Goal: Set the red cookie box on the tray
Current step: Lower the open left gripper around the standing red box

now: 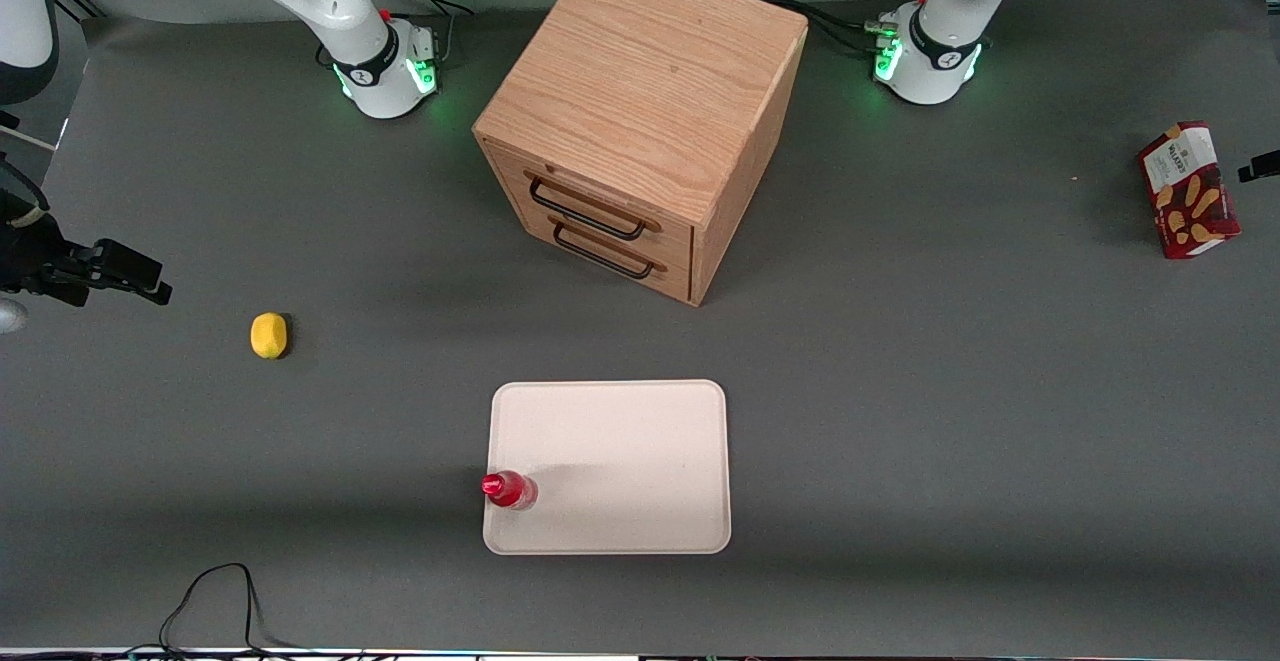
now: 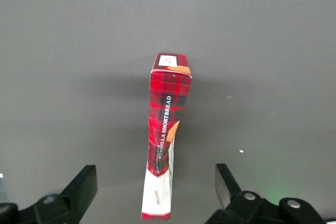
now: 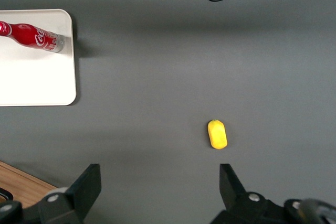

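The red cookie box (image 1: 1189,190) is standing on edge on the table (image 1: 950,361) at the working arm's end, well apart from the tray (image 1: 640,441), so no part of the placing is done. The pincer (image 2: 156,187) is hanging open above the box, fingers either side, touching nothing. The box's long axis is lying along the table, roughly toward the front camera.

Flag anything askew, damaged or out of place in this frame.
The red cookie box stands on edge, its side panel dented inward. The claw hangs open above it. A red-capped bottle occupies one corner of the tray.
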